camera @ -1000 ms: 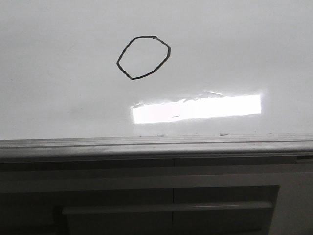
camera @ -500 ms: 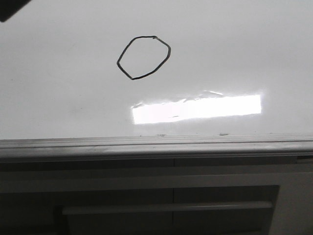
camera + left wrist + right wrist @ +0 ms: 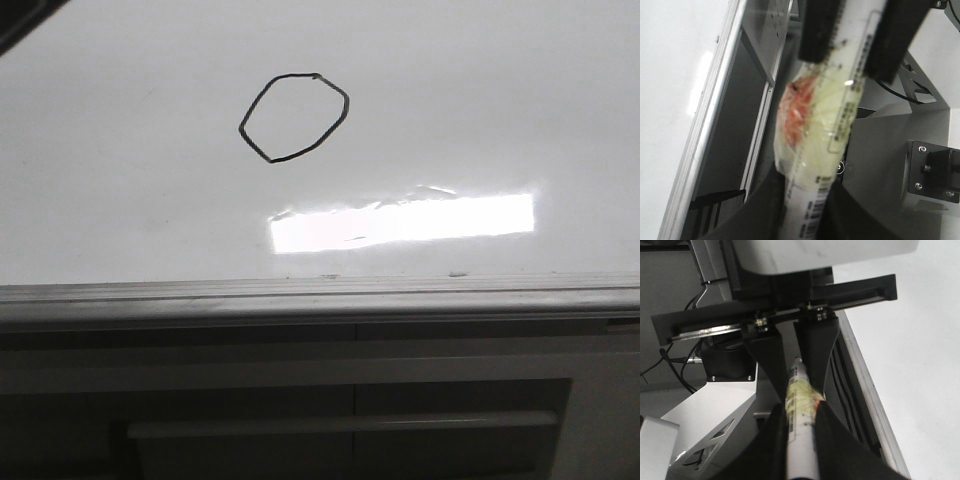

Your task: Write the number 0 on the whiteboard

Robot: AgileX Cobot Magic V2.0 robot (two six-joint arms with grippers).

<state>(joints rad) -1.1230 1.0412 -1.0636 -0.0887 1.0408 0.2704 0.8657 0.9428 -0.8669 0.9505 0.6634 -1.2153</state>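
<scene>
The number 0 [image 3: 294,118] is a thin black closed loop on the whiteboard [image 3: 480,100], left of centre in the front view. Neither gripper shows clearly in that view. A white marker [image 3: 825,140] with a crinkled yellow and red wrapper is held at both ends. My left gripper [image 3: 802,220] is shut on its barcoded end. My right gripper [image 3: 801,440] is shut on the other end of the marker [image 3: 800,405]. Each wrist view shows the other arm's black fingers [image 3: 820,30] [image 3: 812,350] clamped on the marker's far end. The marker's tip is hidden.
A grey metal rail [image 3: 320,295] edges the whiteboard, with the dark grey cabinet front [image 3: 350,400] and its handle bar below. A bright window reflection [image 3: 400,222] lies on the board. A dark shape [image 3: 20,20] fills the front view's top-left corner. The robot's base [image 3: 935,170] is close by.
A dark shape has come into the top-left corner of the front view. The number 0 and the board are unchanged.
</scene>
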